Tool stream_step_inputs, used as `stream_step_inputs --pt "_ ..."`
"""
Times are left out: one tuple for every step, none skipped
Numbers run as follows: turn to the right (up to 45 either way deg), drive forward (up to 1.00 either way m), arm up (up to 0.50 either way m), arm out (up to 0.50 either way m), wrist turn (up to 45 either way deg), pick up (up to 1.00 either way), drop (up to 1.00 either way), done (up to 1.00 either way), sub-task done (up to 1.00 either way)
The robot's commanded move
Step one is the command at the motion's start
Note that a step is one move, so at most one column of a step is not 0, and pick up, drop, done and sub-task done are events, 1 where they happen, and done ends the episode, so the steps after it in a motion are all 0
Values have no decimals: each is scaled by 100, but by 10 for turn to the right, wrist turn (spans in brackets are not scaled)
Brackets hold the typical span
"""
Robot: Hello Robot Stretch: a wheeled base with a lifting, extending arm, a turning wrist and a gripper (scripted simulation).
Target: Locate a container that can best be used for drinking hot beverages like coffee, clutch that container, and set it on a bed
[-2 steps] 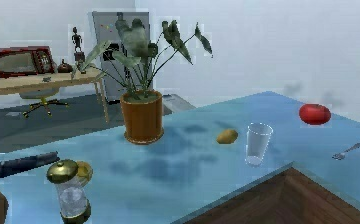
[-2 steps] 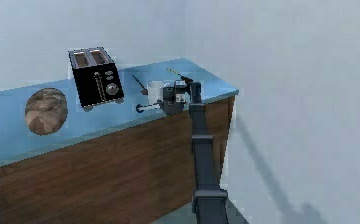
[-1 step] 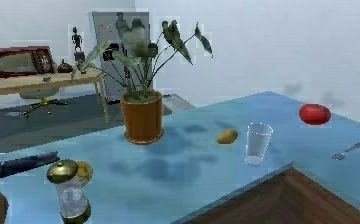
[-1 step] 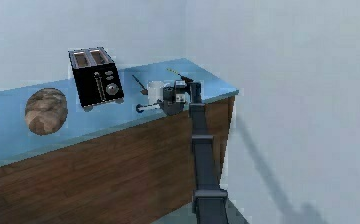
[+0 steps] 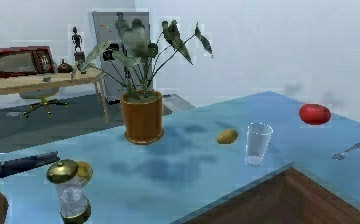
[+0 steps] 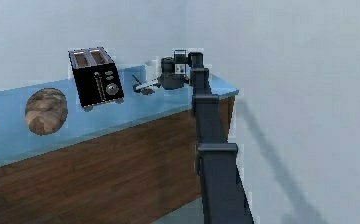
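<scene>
1. Arm (image 6: 216, 165): a dark bar rises from the arm side view's bottom edge and reaches over the end of a blue counter (image 6: 128, 108).
2. Gripper (image 6: 148, 86): sits at the arm's far end, above the counter top near its corner.
3. Small white object (image 6: 151, 70): stands on the counter at the gripper, just beside its dark body. It is too small to confirm as a mug, and contact cannot be told.
4. Fingers: whether they grasp anything cannot be told.
5. Same counter: 1 black toaster (image 6: 95, 77), with 1 brown loaf (image 6: 45, 110) near it toward the view's left.
6. Forward view: a blue worktop (image 5: 188, 170) carries 1 potted plant (image 5: 142, 116), 1 clear glass (image 5: 258, 142), 1 tomato (image 5: 314, 114), 1 fork (image 5: 346, 152) and 1 gold-lidded jar (image 5: 68, 190).
7. Background: a wooden table (image 5: 48, 84) bears a red microwave (image 5: 20, 62).
</scene>
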Motion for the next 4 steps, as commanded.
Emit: stream_step_inputs --pt "0 0 6 0 0 0 0 0 0" --pt "0 0 0 0 -450 0 0 0 0" --pt "0 0 0 0 -450 0 0 0 0" --pt "0 0 0 0 -90 0 0 0 0"
